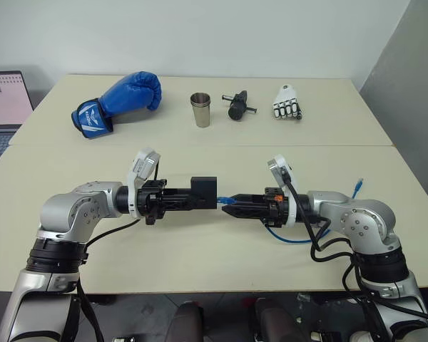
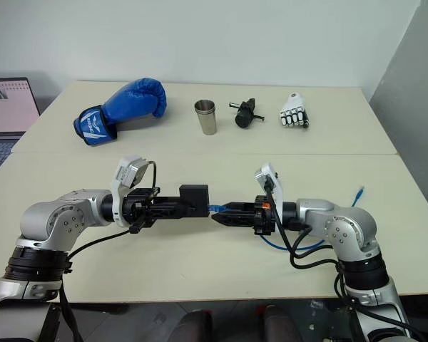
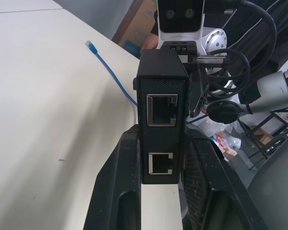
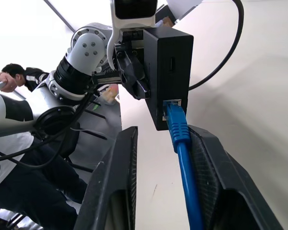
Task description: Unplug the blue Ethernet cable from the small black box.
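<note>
My left gripper (image 1: 192, 201) is shut on the small black box (image 1: 203, 190) and holds it level above the table, pointing right. In the left wrist view the box (image 3: 162, 108) stands between the fingers with two empty ports facing the camera. The blue Ethernet cable (image 4: 182, 158) reaches the port on the box's other face (image 4: 172, 62), its plug at the port's mouth. My right gripper (image 1: 228, 206) points left at the box. Its fingers are open around the cable just behind the plug, and the cable lies close to one finger. The rest of the cable (image 1: 289, 240) loops under my right wrist, its far plug (image 1: 358, 187) resting on the table.
Along the far side of the table lie a blue boxing glove (image 1: 121, 100), a steel cup (image 1: 200, 109), a black cylindrical gadget (image 1: 237, 105) and a white robot hand (image 1: 287, 103). A laptop (image 1: 3, 107) stands at the far left. A person (image 4: 19, 76) is on the near side of the table.
</note>
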`<control>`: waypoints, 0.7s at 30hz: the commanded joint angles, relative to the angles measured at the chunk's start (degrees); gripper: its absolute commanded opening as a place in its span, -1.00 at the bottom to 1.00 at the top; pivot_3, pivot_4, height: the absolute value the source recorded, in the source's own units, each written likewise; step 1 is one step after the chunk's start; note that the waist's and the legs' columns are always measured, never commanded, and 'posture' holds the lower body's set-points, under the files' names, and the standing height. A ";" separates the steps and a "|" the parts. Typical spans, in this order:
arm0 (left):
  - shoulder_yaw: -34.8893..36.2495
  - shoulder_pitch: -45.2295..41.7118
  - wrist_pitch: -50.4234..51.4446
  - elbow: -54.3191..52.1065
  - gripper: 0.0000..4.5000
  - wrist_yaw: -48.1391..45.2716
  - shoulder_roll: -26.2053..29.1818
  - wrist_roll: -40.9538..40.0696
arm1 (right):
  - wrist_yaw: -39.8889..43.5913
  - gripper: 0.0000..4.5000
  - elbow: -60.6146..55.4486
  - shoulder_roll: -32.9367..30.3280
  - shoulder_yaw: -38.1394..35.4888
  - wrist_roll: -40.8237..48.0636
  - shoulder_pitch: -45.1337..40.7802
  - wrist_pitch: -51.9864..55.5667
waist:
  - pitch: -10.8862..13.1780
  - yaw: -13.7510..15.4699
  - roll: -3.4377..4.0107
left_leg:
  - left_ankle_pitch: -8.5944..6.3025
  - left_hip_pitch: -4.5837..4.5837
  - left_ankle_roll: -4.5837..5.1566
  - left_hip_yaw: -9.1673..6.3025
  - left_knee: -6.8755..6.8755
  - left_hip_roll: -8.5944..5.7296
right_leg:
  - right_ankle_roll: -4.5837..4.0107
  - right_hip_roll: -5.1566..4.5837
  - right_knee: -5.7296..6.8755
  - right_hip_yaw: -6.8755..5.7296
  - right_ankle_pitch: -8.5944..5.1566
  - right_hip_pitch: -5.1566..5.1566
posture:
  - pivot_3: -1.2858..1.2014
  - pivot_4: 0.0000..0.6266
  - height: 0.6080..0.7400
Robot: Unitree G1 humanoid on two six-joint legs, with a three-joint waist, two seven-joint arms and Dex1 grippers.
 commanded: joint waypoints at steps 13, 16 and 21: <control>1.24 -0.17 0.64 -1.51 -0.65 0.86 0.48 0.12 | -0.93 -0.30 0.31 3.19 -1.70 1.35 -0.80 -0.57 | 0.00 0.00 0.00 | 0.00 0.00 0.00 0.00 -0.01 0.00 | 0.00 0.00 -0.01 0.01 0.00 0.00 | 0.03 -0.52 1.00; 1.36 -0.13 0.66 -1.56 -0.65 1.02 0.36 -0.02 | -1.21 -0.30 0.20 3.47 -1.06 0.39 -0.59 -1.22 | 0.00 -0.01 0.00 | 0.00 0.00 0.00 0.00 -0.01 0.00 | 0.00 0.00 -0.01 0.01 0.00 0.00 | 0.03 -0.52 1.00; 1.59 0.09 0.82 -1.90 -0.65 1.18 0.47 -0.37 | 1.43 -0.30 0.12 -1.69 -0.22 -4.09 0.89 -4.41 | 0.00 0.00 0.01 | 0.00 -0.01 0.00 0.00 -0.01 0.00 | 0.00 0.00 -0.01 0.01 0.00 -0.01 | 0.03 -0.52 1.00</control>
